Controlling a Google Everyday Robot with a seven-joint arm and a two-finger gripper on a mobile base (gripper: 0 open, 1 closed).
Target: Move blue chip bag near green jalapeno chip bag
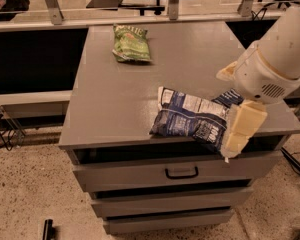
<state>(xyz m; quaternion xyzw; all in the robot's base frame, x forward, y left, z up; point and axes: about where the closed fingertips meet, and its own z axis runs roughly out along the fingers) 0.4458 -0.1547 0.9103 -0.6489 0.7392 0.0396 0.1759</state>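
In the camera view, the blue bag [190, 116] is seen lying at the front edge of the cabinet top [115, 99], with its long axis running left to right and its right end slightly overhanging. The gripper [233, 109] is placed at that right end, spread apart with nothing clasped, one cream finger overlapping the bag's corner. The bag is thus found just left of the gripper. The green bag [131, 43] is seen well apart, at the far left of the top, so a carry away and leftward is judged to be called for.
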